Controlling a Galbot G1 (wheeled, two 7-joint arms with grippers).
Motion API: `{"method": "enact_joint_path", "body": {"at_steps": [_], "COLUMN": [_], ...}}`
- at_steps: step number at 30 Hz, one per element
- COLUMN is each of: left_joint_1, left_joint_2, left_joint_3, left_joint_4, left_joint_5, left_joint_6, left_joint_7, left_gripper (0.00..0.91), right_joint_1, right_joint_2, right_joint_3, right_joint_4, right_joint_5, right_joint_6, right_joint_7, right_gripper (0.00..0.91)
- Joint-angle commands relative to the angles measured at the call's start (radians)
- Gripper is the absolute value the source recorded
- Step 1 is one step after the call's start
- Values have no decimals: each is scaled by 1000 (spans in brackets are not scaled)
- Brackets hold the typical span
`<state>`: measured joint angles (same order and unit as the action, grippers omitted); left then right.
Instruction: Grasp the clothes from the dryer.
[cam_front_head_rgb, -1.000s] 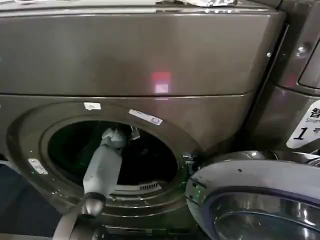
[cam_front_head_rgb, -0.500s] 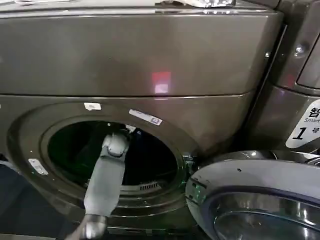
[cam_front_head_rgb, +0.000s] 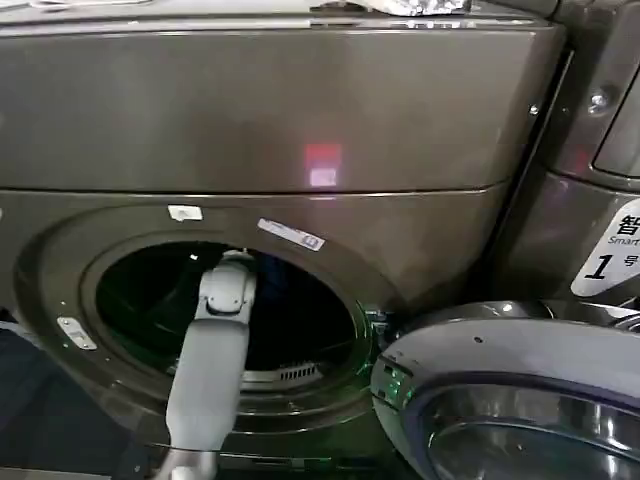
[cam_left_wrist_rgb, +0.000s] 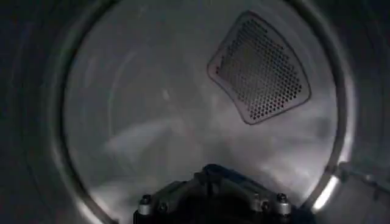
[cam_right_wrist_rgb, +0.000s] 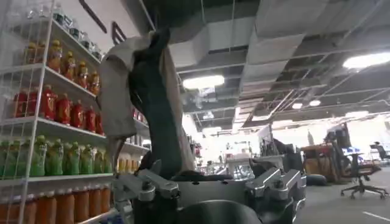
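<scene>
The dryer (cam_front_head_rgb: 300, 110) is a bronze-grey front-loader with its round porthole (cam_front_head_rgb: 300, 320) open. Its silver-rimmed glass door (cam_front_head_rgb: 500, 350) is swung out at the lower right. My left arm (cam_front_head_rgb: 210, 350) reaches through the porthole, wrist inside the dark drum. In the left wrist view my left gripper (cam_left_wrist_rgb: 210, 176) points at the bare drum back wall (cam_left_wrist_rgb: 152, 122) and a perforated vent (cam_left_wrist_rgb: 259, 67). A dark bluish patch (cam_front_head_rgb: 272, 268) lies beside the wrist; I cannot tell whether it is the clothes. My right gripper (cam_right_wrist_rgb: 207, 179) is away from the dryer, facing the room.
A white "1" sticker (cam_front_head_rgb: 605, 260) sits on the panel right of the porthole. The open door stands close to the right of my left arm. In the right wrist view a dark-and-beige cloth (cam_right_wrist_rgb: 155, 85) rises before the gripper, beside a wire shelf of bottles (cam_right_wrist_rgb: 42, 109).
My left forearm has drawn back a little in the porthole and stands more upright. Its elbow has dropped out of the head view's lower edge. The door has not moved.
</scene>
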<state>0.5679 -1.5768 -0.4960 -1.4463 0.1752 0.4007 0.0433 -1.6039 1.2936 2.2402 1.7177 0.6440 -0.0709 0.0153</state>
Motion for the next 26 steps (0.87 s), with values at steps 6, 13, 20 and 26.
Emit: {"method": "enact_joint_path", "body": {"at_steps": [6, 13, 20, 26], "left_joint_1": [18, 15, 8, 8], "left_joint_2": [-4, -4, -2, -3], "left_joint_3": [1, 3, 4, 5], "left_joint_4": [-27, -28, -14, -10], "left_joint_5": [-76, -75, -74, -75], "left_joint_6": [19, 15, 14, 11], "left_joint_7": [-70, -59, -43, -39], "left_gripper": [0, 0, 0, 0], "right_joint_1": [-4, -3, -6, -14], "right_joint_2": [0, -6, -14, -16], "right_joint_3": [5, 31, 47, 59], "right_joint_4": [-7, 14, 7, -2], "right_joint_5": [2, 2, -25, -33], "right_joint_6": [8, -21, -40, -51], "right_joint_7": [0, 9, 39, 60], "right_gripper": [907, 907, 907, 907]}}
